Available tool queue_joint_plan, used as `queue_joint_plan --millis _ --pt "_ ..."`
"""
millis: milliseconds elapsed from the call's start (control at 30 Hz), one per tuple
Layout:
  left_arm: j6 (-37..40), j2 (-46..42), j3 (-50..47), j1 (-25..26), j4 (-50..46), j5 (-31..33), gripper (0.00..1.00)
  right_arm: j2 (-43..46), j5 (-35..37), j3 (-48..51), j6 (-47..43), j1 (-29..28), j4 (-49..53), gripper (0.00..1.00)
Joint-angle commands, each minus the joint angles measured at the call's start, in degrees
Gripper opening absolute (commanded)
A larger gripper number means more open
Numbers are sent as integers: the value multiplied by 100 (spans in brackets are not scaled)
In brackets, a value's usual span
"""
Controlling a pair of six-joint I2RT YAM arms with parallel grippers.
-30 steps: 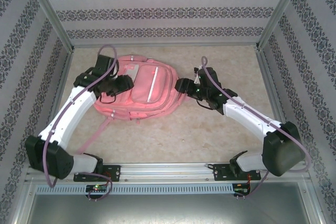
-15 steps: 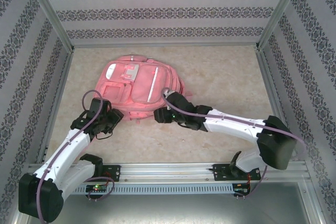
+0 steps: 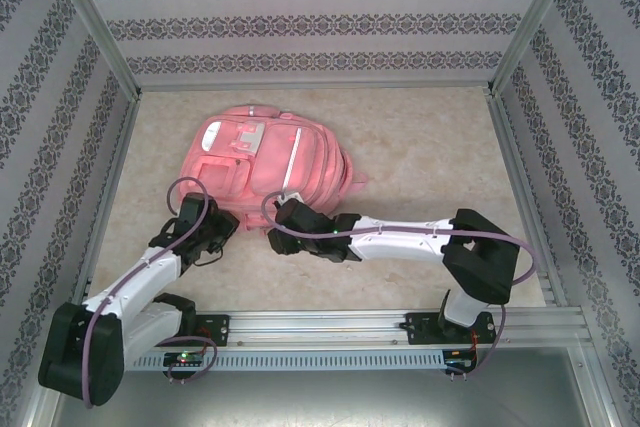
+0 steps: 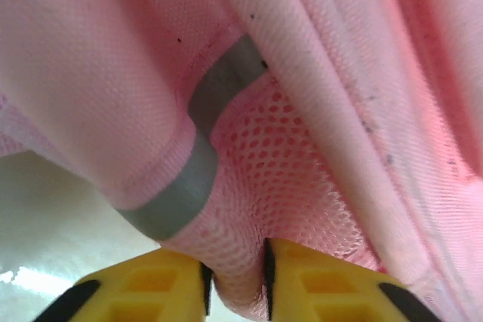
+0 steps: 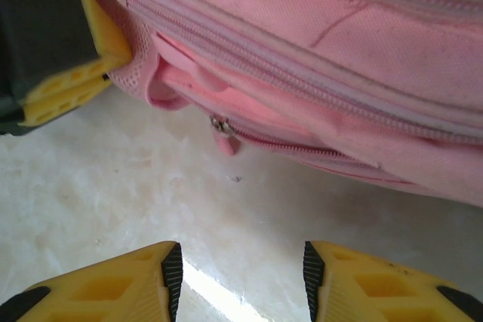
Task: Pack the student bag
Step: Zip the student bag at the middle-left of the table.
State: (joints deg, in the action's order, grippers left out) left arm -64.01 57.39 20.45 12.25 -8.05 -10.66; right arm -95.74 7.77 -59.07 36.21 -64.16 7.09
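- While the pink bag [image 3: 265,162] lies flat on the beige table [image 3: 430,157], front pockets up, it sits left of centre, nearer the far wall than the arm bases.
- At the bag's near left corner, the left claw [image 4: 235,273] is clamped: its yellow fingers [image 4: 143,292] pinch a fold of pink mesh [image 4: 287,179], fabric squeezed into the narrow gap between them.
- Grey trim strip [image 4: 192,171] curves across the fabric just above that pinch.
- Close to the bag's near edge, the right claw [image 5: 243,269] hangs low over the table, fingers spread apart, nothing between them, bare tabletop beneath.
- Zip pull [image 5: 220,127] hangs at the bag's lower seam, ahead of the right claw, apart from it.
- Seen from above, both claws sit near each other along the bag's near edge.
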Motion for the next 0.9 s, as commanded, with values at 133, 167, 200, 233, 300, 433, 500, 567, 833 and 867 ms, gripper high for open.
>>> queue_joint_plan --millis 133,167,200,233,300,433,500,567,833,867 --pt "-10 698 -209 -53 1106 77 12 -367 230 -353 105 -38 57 47" --pt "-15 818 -208 -52 1213 34 10 -436 252 -426 106 -55 94 45" --pt "-19 921 -203 -53 1287 -29 10 -507 276 -478 106 -77 124 45" --pt "-53 1006 -194 -48 1332 -63 10 -576 315 -544 102 -102 165 44" --pt "-48 1096 -182 -49 1367 -95 9 -739 412 -692 203 -131 306 40" --pt "-4 1026 -197 -48 1311 -65 9 -1094 418 -999 393 -182 481 34" --pt "3 950 -217 -50 1263 -53 9 -1266 432 -1174 459 -219 583 34" --pt "26 873 -239 -50 1206 -52 9 -1492 546 -1432 580 -267 852 34" --pt "48 687 -307 -50 1093 -92 8 -2180 1001 -2151 714 -380 1548 34" --pt "57 663 -313 -51 1070 -90 8 -2276 1087 -2272 755 -378 1705 34"
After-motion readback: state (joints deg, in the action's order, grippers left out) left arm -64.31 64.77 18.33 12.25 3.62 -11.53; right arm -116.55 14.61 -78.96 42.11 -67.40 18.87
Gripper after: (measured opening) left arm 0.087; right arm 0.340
